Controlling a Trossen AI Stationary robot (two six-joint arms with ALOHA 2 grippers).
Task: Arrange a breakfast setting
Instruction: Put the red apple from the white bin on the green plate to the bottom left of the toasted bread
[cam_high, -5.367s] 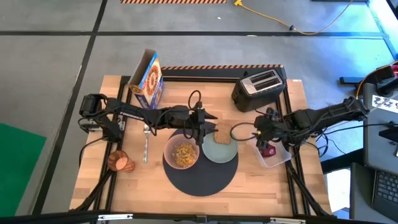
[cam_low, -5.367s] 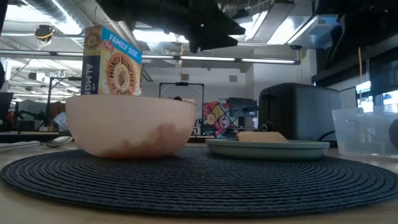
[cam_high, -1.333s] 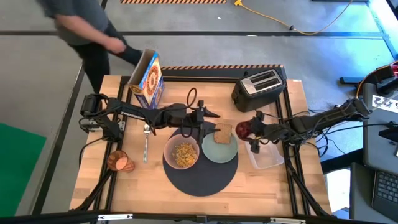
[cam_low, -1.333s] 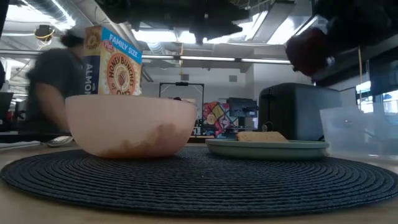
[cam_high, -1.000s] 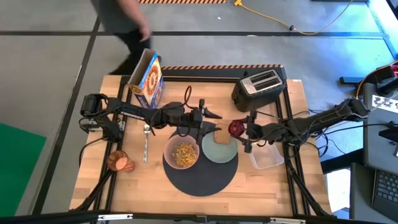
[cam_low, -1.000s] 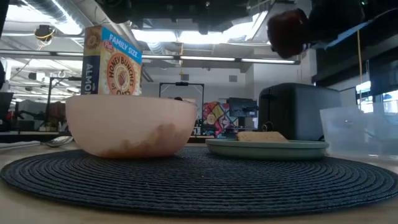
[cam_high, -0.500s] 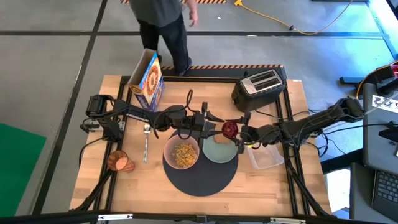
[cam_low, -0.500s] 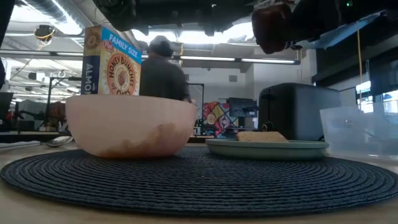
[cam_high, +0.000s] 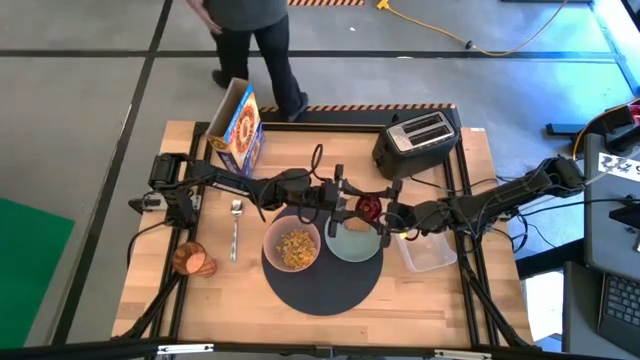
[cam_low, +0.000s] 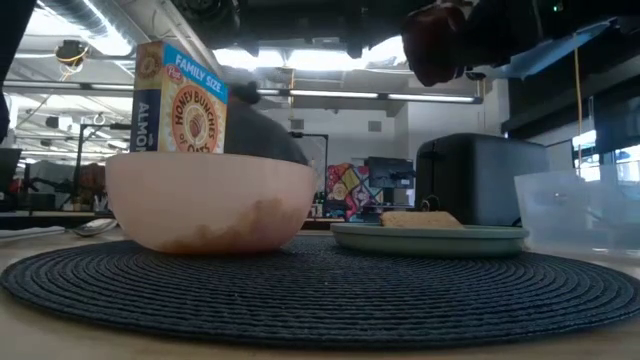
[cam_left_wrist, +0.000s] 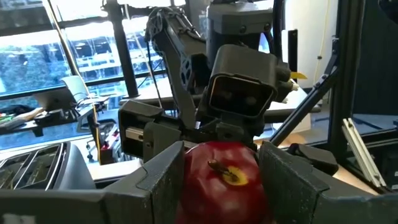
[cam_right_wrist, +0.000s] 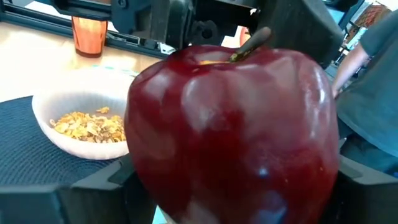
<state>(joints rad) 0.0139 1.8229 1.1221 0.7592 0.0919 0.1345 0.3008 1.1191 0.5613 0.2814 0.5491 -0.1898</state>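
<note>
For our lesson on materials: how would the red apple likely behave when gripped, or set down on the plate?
The red apple looks smooth and glossy, so it may slip between hard fingers. Its rounded shape suggests it could roll on the shallow green plate. It seems firm: held over the plate between the right hand and left hand, it shows no denting.

Both end effectors meet at the small red fruit (cam_high: 370, 207) above the pale green plate (cam_high: 352, 243).

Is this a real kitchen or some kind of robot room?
Most likely a robot lab or workshop, not a kitchen. The wooden table stands on a bare grey floor with a yellow cable across it, hazard-striped tape edges the table, and the low view shows open ceiling pipes.
</note>
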